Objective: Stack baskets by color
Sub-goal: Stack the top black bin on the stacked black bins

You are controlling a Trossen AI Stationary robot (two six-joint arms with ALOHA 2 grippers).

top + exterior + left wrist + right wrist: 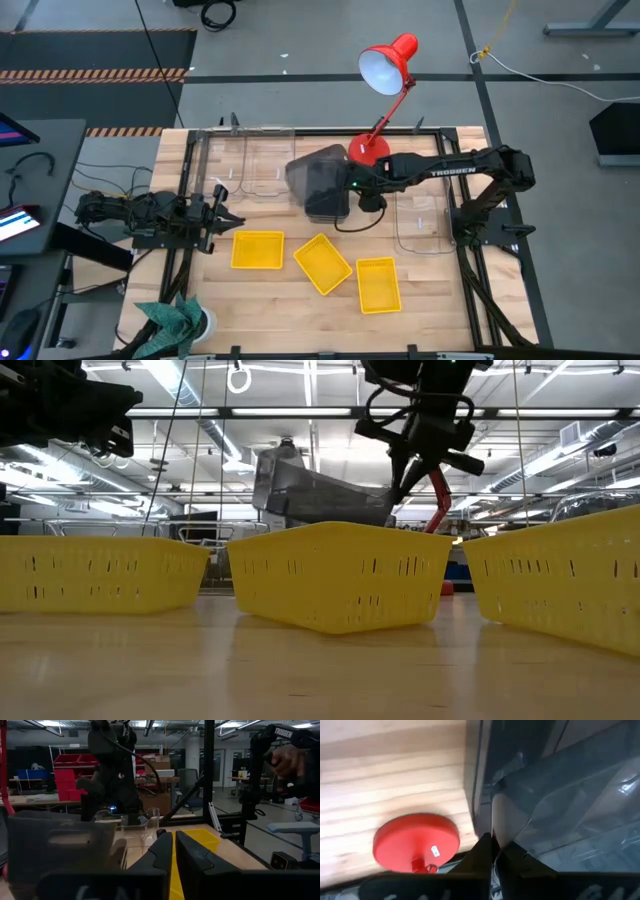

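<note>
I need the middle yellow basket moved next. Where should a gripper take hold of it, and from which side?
Grip the middle yellow basket by one thin upright wall, from straight above. It lies flat, open side up and turned askew, apart from both neighbouring yellow baskets, so its rim looks reachable.

1. My wooden table [300, 310] stood on a grey concrete floor [90, 110] crossed by dark lines.
2. A red desk lamp [388, 62] rose from the table's far edge.
3. A black-and-orange striped strip [95, 74] lay on the floor.
4. Overhead I saw long ceiling lights [200, 410] and pipes.
5. Beyond stood red bins [70, 770], workbenches and a chair [187, 780].
</note>
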